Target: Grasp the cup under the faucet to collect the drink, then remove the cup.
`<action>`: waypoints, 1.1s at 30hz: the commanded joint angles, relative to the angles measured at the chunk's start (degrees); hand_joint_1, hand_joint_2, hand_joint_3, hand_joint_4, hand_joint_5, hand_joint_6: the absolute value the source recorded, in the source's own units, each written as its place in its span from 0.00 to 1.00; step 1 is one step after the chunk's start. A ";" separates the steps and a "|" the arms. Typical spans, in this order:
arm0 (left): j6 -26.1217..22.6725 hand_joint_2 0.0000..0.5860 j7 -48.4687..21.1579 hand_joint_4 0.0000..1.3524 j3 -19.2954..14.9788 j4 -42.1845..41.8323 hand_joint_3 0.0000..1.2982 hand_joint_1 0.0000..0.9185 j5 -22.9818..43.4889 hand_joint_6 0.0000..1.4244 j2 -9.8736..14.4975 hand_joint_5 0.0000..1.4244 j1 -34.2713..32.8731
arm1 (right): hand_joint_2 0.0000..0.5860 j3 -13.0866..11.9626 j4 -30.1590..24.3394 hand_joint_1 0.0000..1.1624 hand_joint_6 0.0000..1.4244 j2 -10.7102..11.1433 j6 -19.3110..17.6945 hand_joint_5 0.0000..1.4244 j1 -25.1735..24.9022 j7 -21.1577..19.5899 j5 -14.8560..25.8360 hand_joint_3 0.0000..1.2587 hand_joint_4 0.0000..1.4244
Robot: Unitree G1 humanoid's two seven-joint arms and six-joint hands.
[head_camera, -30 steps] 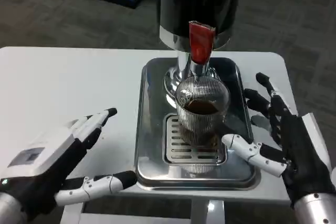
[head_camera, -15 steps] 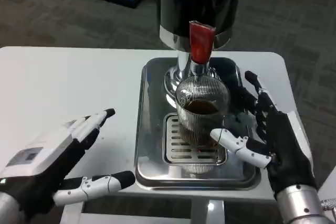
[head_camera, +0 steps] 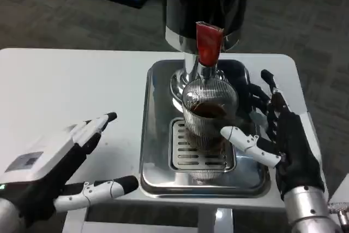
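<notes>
The ribbed glass cup (head_camera: 209, 118), which you see partly filled with a dark drink, stands upright on the slotted grate (head_camera: 196, 154) of the steel drip tray (head_camera: 158, 173), directly below the chrome faucet (head_camera: 202, 72) with its red lever (head_camera: 208, 43). The faucet projects from the black dispenser (head_camera: 207, 1) at the far end of the tray. Your right hand (head_camera: 281, 140) is at the cup's right side, palm toward it, fingers spread and released; the thumb (head_camera: 245, 140) reaches in front of the cup's lower wall, very near it, though you cannot tell whether it touches, and the other fingers stand apart from the glass on the far right side. Nothing is grasped by this hand. Your left hand (head_camera: 54, 170) hovers over the white counter (head_camera: 65, 91) left of the tray, well apart from the cup, likewise released: its thumb and upper fingers are spread wide with nothing between them. The tray rests on the counter near its front edge.
</notes>
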State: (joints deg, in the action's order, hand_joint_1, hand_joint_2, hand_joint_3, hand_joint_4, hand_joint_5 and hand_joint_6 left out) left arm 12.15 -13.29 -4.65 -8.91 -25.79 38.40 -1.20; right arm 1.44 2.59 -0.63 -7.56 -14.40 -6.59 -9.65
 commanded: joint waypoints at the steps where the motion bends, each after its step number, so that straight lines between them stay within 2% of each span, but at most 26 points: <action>1: -0.29 0.10 -0.79 0.00 0.29 0.58 0.00 0.00 -1.16 0.00 1.27 0.00 0.18 | 0.23 0.71 1.53 0.65 0.17 -0.43 -2.23 0.11 -0.46 0.12 0.55 0.03 0.11; 7: -0.43 0.10 -0.97 0.00 0.36 0.66 0.00 0.00 -1.46 0.00 1.13 0.00 -0.01 | 0.24 0.83 2.77 0.63 0.16 -0.33 -3.13 0.10 -1.17 0.84 1.36 0.01 0.10; 15: -0.53 0.10 -1.19 0.00 0.70 0.95 0.00 0.00 -2.07 0.00 0.73 0.00 -0.69 | 0.24 1.06 1.74 0.63 0.15 -0.10 -3.24 0.10 -0.69 1.72 2.07 0.01 0.10; 28: -0.60 0.11 -0.93 0.00 0.27 1.13 0.00 0.00 -2.00 0.00 0.95 0.00 -0.06 | 0.23 4.01 2.82 0.62 0.14 -0.52 -3.16 0.09 -1.92 3.23 1.57 0.00 0.09; 33: -0.39 0.11 -0.97 0.00 -0.12 1.17 0.00 0.00 -1.76 0.00 1.17 0.00 0.55 | 0.24 4.58 5.08 0.62 0.14 0.16 -3.38 0.09 -3.65 2.94 0.04 0.00 0.09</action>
State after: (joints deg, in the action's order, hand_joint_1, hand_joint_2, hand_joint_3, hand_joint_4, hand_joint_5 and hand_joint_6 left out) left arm 11.77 -13.87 -4.26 -8.26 -27.57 38.43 -1.82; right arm 5.47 6.31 -1.07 -9.64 -16.89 -3.59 -8.47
